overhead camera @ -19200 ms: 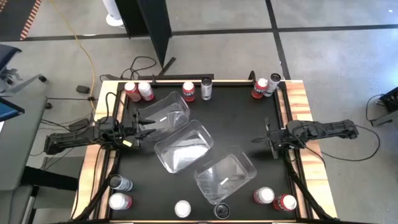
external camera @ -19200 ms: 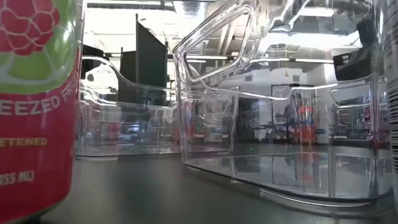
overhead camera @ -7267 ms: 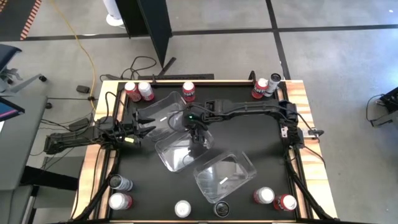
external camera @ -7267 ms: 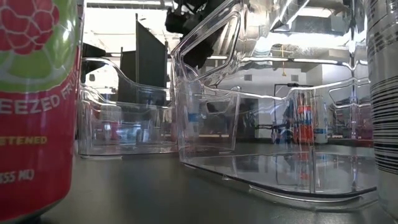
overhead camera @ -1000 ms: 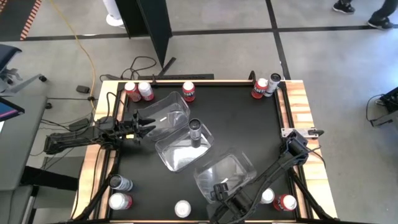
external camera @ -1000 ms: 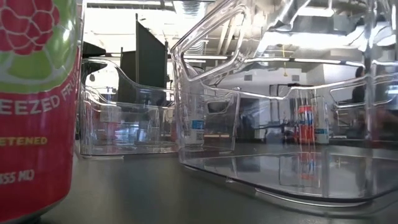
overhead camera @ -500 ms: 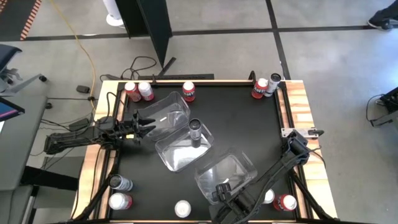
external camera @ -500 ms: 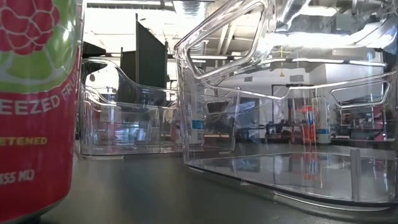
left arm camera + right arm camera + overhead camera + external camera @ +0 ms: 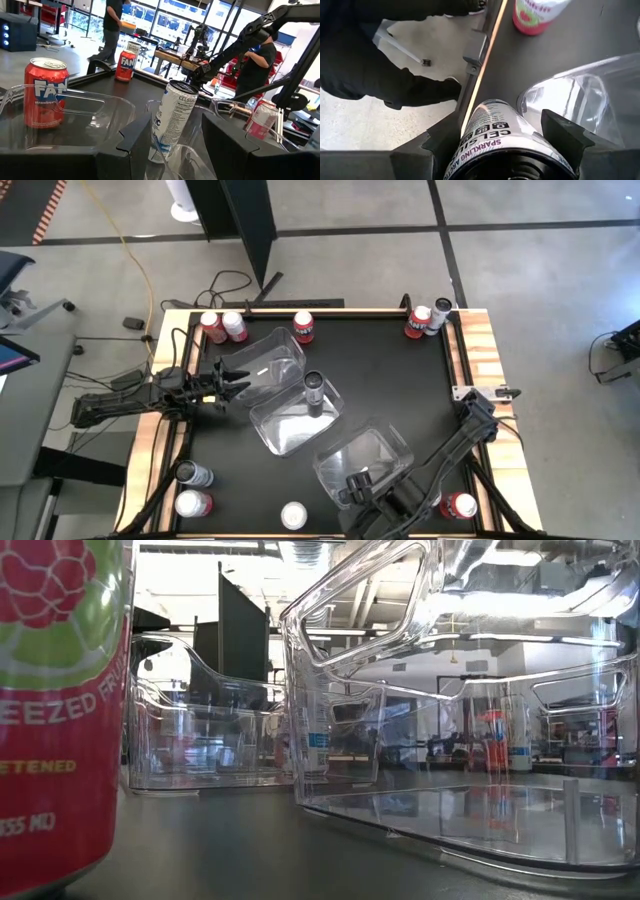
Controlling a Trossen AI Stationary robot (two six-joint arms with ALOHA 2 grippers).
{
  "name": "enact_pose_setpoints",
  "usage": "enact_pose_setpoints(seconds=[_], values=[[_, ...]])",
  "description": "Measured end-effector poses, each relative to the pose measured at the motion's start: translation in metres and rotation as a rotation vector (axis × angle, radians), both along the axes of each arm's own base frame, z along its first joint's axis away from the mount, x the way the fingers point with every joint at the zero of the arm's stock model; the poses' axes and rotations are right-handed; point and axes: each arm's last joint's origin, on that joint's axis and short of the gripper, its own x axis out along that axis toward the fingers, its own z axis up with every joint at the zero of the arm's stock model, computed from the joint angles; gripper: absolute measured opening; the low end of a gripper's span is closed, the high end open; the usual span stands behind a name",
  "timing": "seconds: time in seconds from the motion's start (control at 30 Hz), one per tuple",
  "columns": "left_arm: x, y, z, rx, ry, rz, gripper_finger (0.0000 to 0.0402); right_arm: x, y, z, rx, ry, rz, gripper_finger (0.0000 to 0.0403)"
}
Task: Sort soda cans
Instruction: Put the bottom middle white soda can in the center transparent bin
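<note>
One can [image 9: 507,145] half-hidden, right gripper [image 9: 505,137] clasping

The high view looks straight down on the whole surface [image 9: 390,380]. The low view sits at surface level, very near a red can [image 9: 55,710], facing across clear tubs [image 9: 450,720]. Both wrist views look past their own fingers; the left shares those tubs.

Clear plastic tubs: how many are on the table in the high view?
3. First tub on the left side; second tub in the middle, a can standing inside; third tub right of the middle. None seems hidden.
</note>
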Motion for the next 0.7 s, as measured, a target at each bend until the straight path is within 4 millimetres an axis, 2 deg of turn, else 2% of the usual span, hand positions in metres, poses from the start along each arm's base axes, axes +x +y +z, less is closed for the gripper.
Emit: enact_pose_setpoints(seconds=[0.23,0.4,0.7], values=[[0.0,0.0,0.0,0.0,0.0,0.0,0.0169,0.008,-0.018,0.02,0.0,-0.048,0.018,0.025],[0.0,0.0,0.0,0.0,0.0,0.0,0.0169,0.017,-0.037,0.023,-0.017,-0.048,0.008,0.025],[0.0,0.0,0.0,0.0,0.0,0.0,0.0169,0.028,-0.056,0.024,-0.04,-0.048,0.015,0.025]])
